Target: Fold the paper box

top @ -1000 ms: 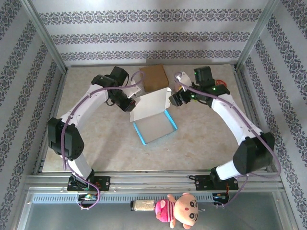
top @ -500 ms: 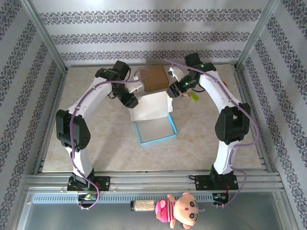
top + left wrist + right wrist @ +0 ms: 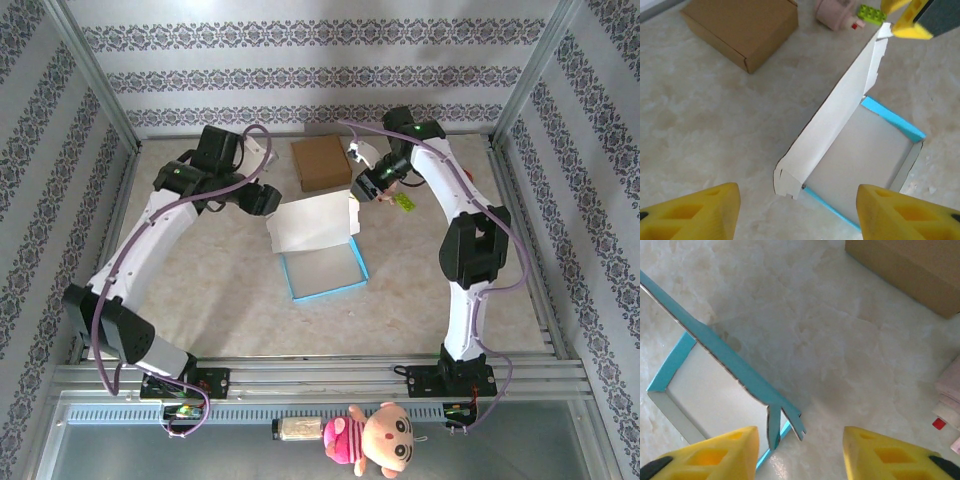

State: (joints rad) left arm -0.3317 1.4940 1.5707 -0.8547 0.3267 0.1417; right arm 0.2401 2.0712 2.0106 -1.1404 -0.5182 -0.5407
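- The paper box (image 3: 322,268) is seen roughly mid-table (image 3: 220,290), between the two arms. Its blue-edged tray lies flat and open.
- The white flap (image 3: 310,224) is stood up along the tray's far edge, tilted a bit away from the tray.
- The left gripper (image 3: 262,200) is parked just off the flap's left end. In the left wrist view (image 3: 797,200) the yellow fingers (image 3: 695,215) are spread wide, with the flap's near corner in the gap and nothing gripped.
- The right gripper (image 3: 365,188) is placed at the flap's right end. From the right wrist view (image 3: 800,440) its fingers (image 3: 710,452) are spread too, with the flap's notched corner tab poking up between them, closer to one finger. Nothing looks pinched, tbh.
- Whether that finger actually touches the tab can't be told.
- A closed brown cardboard box (image 3: 322,163) is sat behind the flap, apart from it.
- A green brick (image 3: 871,14) and a small pink thing (image 3: 835,12) are spotted near the right gripper.
- A plush doll (image 3: 380,440) is laid on the rail in front of the arm bases.
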